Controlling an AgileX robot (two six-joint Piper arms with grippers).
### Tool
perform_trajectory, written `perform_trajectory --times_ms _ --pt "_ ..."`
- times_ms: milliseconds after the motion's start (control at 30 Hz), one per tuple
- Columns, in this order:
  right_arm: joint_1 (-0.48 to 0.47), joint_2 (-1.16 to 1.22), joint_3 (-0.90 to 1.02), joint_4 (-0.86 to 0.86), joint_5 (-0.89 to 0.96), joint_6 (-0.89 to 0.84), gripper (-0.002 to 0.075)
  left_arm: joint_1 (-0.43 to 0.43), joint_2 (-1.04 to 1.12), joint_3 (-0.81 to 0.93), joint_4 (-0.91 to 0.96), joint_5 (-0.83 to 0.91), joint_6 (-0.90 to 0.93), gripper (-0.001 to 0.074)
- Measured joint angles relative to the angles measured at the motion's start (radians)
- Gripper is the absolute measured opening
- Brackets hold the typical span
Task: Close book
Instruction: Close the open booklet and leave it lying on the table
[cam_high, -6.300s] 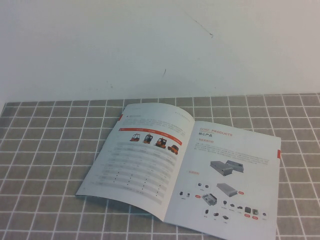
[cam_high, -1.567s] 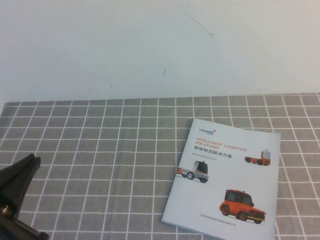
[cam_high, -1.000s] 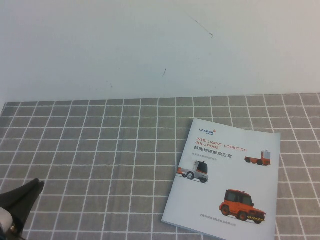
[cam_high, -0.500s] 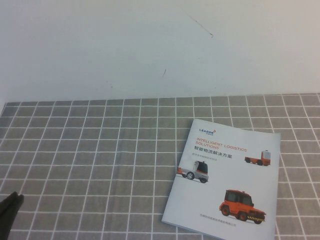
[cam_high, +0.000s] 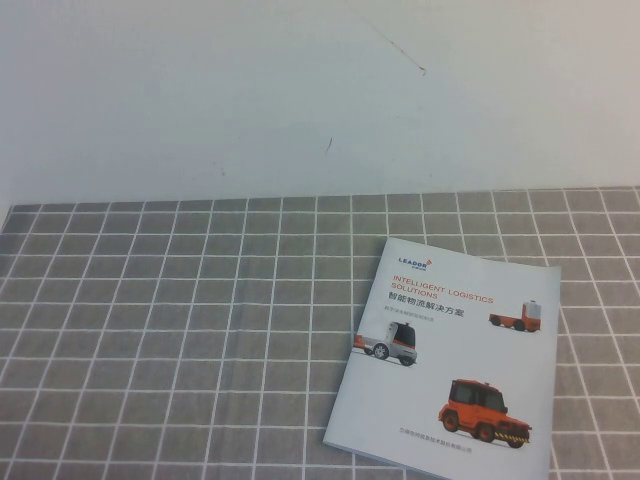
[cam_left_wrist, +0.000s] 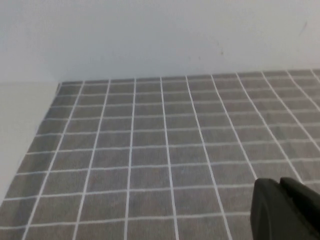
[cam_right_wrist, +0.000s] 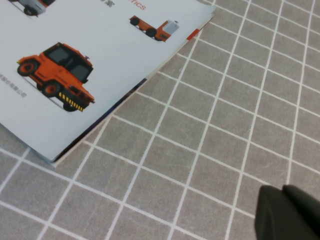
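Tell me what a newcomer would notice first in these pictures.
The closed book, its white cover showing orange vehicles, lies on the right of the grey checked tablecloth. The left hand shows only as a dark tip above bare cloth in its wrist view. The right hand shows likewise, near the book.

left gripper (cam_left_wrist: 285, 212): we only catch a matte black, rounded chunk over the mat (cam_left_wrist: 150, 150)
right gripper (cam_right_wrist: 287, 215): same black look, maybe two pieces with a seam, near the book (cam_right_wrist: 90, 55)

Book (cam_high: 450, 365) closed, flat, cover up, right side.
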Motion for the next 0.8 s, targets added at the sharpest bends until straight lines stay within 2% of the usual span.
perform_trajectory --times_ms 67,200,800 --pt "0.000 0.000 0.000 0.000 0.002 0.000 -0.0003 0.000 0.000 0.000 -0.076 0.059 0.122 -0.0004" --pt "0.000 0.000 0.000 0.000 0.002 0.000 -0.0003 0.000 0.000 -0.002 -0.113 0.123 0.218 -0.0004" --pt "0.000 0.000 0.000 0.000 0.002 0.000 -0.0003 0.000 0.000 -0.002 -0.111 0.130 0.234 -0.0004"
